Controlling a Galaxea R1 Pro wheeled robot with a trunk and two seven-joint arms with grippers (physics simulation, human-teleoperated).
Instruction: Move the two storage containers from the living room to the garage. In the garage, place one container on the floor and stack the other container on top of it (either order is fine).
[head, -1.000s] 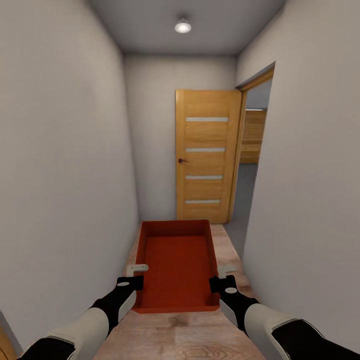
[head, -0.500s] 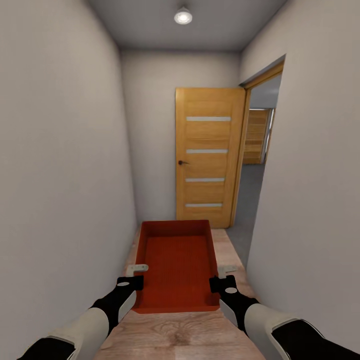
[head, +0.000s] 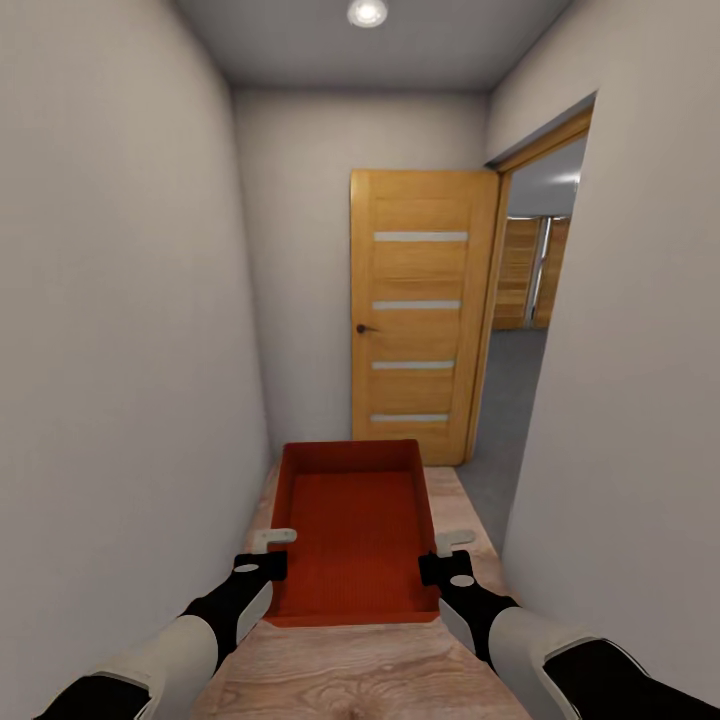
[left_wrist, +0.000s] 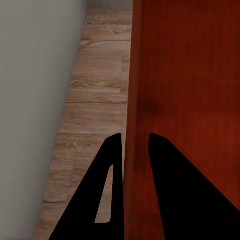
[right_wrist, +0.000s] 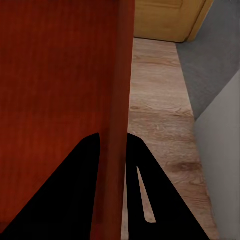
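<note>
I had the storage container (head: 355, 530) held above the wood-plank floor (head: 350, 670), short of the wooden door (head: 415, 310). My left gripper (left_wrist: 131, 150) pinched one side wall, my right gripper (right_wrist: 114, 145) the other; the wrist cameras showed each wall between the fingers. Beside the door, the head camera caught grey concrete (head: 515, 400).

Home hallway: narrow pale walls (head: 120, 300), wood door (head: 415, 310), plank flooring (head: 350, 670)
</note>
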